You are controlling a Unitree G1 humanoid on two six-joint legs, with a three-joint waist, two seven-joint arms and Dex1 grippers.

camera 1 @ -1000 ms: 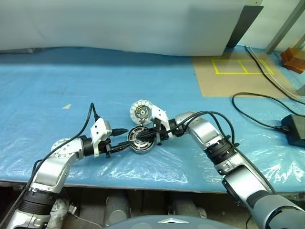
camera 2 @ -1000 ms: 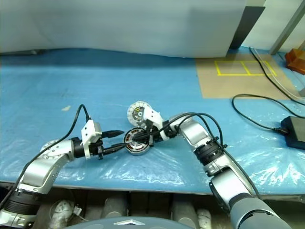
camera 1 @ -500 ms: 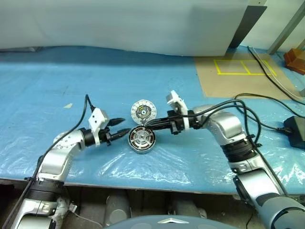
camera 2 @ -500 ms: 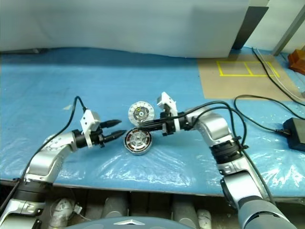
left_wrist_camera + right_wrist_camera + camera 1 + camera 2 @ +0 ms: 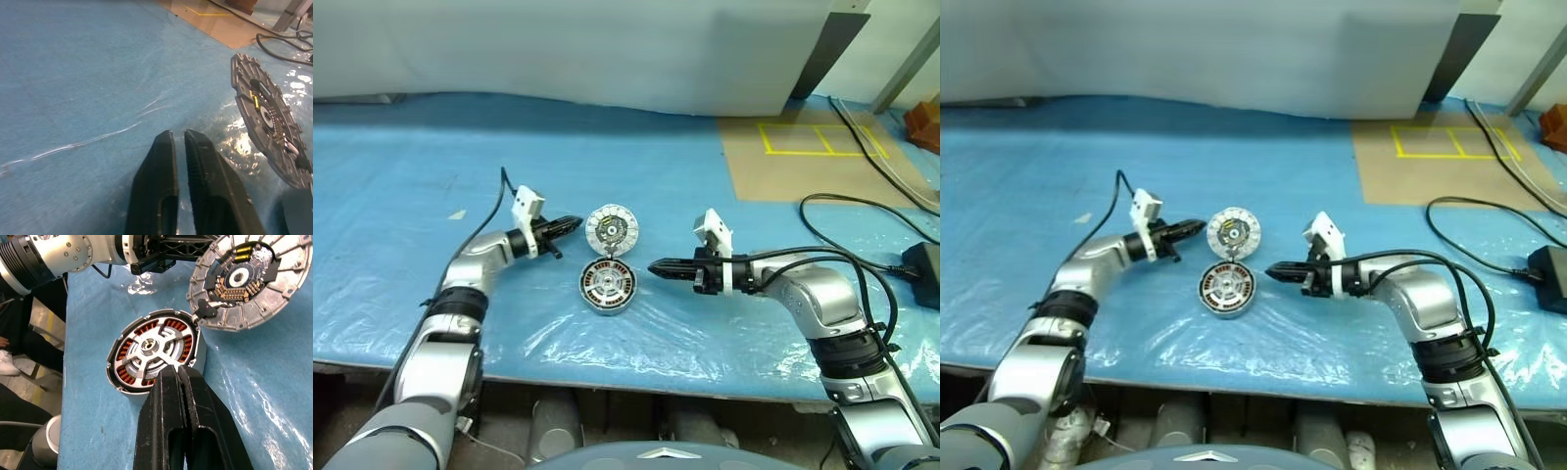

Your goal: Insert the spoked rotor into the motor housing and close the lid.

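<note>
1. Motor housing (image 5: 607, 286) is sitting on the blue table cover (image 5: 401, 196) with the spoked rotor (image 5: 154, 351) inside.
2. Lid (image 5: 610, 230) is tilted up just behind it, touching.
3. Left gripper (image 5: 570, 226) is pointing at the lid, clenched, empty.
4. Right gripper (image 5: 658, 267) is hovering beside the housing, clenched, empty.

Rotor seated in housing, lid off

The spoked rotor (image 5: 149, 352) sits inside the copper-wound motor housing (image 5: 607, 286); the lid (image 5: 610, 230) apparently touches its far edge.
</note>
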